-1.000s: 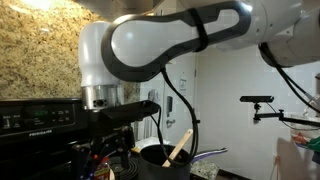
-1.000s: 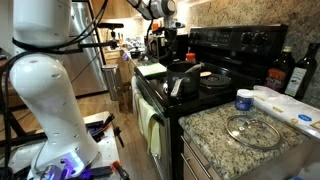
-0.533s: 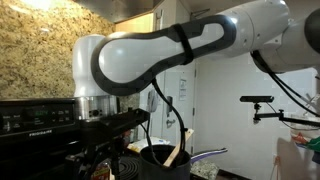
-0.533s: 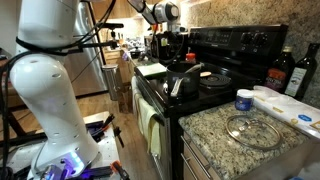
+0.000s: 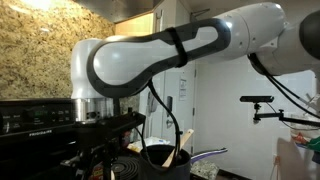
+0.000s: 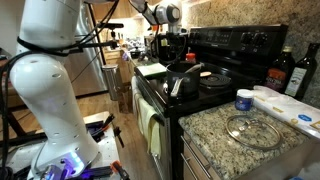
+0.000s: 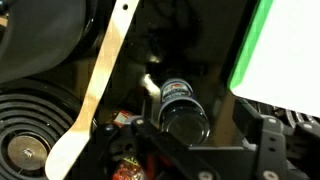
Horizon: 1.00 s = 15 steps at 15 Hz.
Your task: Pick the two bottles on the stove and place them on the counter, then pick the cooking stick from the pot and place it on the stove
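Hand (image 7: pixel 205 140), jaws apart, hangs over a bottle (image 7: pixel 182 105) on stove (image 6: pixel 240 45); stick (image 7: pixel 100 90) in pot (image 5: pixel 158 157). Apparently 0 of 3 moves done, bottle awaits.

In an exterior view the glossy white rounded arm shell (image 5: pixel 150 60) is edged by a thin black seam; a narrow black strap band (image 5: pixel 181 45) wraps it; a brushed silver metal ring (image 5: pixel 95 102) sits under the bulbous joint; a thin black cable (image 5: pixel 158 100) runs loose beside it. In an exterior view the fat white egg-shaped lower segments (image 6: pixel 45 75) are smooth and marked with small dark dots; dark cables (image 6: pixel 88 35) trail alongside. In the wrist view the black matte gripper (image 7: pixel 200 148) shows angular, dull-edged parts.
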Each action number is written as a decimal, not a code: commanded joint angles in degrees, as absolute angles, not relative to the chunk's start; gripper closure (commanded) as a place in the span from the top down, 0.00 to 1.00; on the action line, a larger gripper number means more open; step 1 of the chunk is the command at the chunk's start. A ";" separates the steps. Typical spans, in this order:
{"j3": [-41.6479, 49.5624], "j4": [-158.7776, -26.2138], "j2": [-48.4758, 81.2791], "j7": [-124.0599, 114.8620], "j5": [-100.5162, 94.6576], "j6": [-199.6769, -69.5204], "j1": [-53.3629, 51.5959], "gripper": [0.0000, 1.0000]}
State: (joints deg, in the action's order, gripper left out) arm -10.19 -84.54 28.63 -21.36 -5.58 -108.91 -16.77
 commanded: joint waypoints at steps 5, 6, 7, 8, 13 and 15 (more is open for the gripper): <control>-9.37 -83.25 29.32 -18.03 -2.86 -108.81 -17.03 0.26; -9.34 -83.28 29.27 -18.01 -2.89 -108.80 -17.05 0.21; -9.34 -83.25 29.25 -17.92 -2.84 -108.73 -17.03 0.20; -9.29 -83.28 29.20 -17.92 -2.88 -108.73 -17.03 0.20; -9.12 -83.35 29.17 -17.75 -2.83 -108.77 -16.95 0.72; -8.84 -83.93 28.86 -17.61 -3.77 -110.65 -17.17 0.82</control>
